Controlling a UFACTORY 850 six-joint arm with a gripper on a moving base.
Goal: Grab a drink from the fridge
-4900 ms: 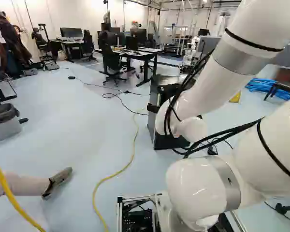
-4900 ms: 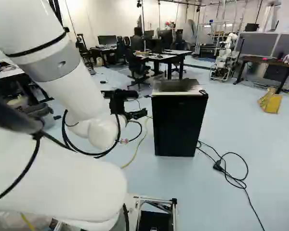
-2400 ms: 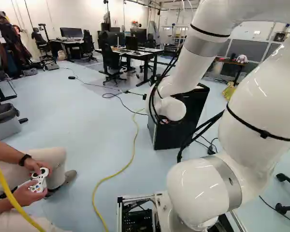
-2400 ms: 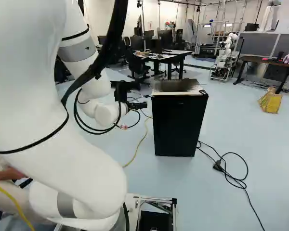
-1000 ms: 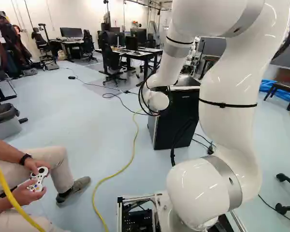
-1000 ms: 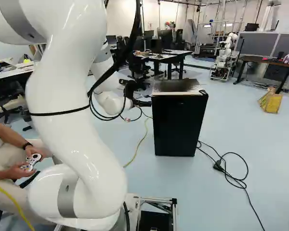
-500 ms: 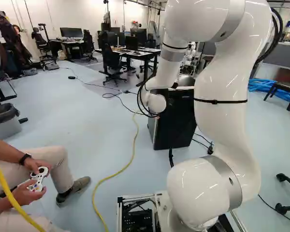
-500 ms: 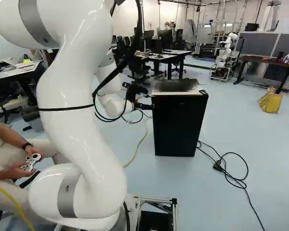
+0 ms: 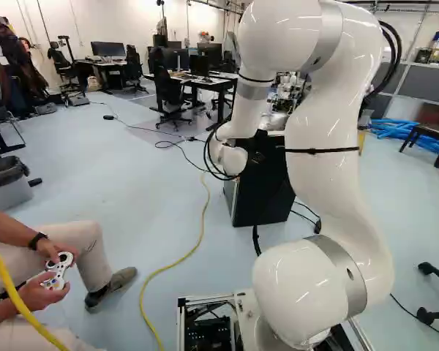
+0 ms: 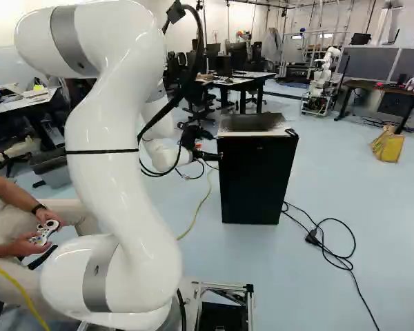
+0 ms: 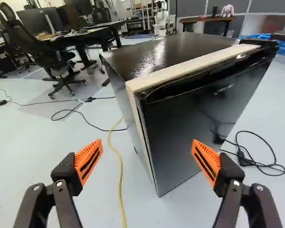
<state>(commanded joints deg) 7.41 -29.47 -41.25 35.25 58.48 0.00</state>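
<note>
Apparently, the task is only beginning: the black fridge (image 10: 257, 181) is standing with its door (image 11: 199, 114) closed, and no drink is showing in any view, so I am supposing it is waiting inside. The end effector (image 11: 147, 145) is hanging near the fridge, its two fingers are standing wide apart, and nothing is sitting between them. Opening the door, finding the drink, gripping it and bringing it out are all remaining, in my judgement. The fridge is resting directly on the pale floor (image 9: 95, 183). A yellow cable (image 9: 183, 259) is running beside it, and a black cable (image 10: 343, 258) is lying in loops on its other side. Farther back, office chairs (image 11: 52, 54) and tables (image 10: 238, 78) are filling the room, and another robot (image 10: 322, 79) is standing there.
</note>
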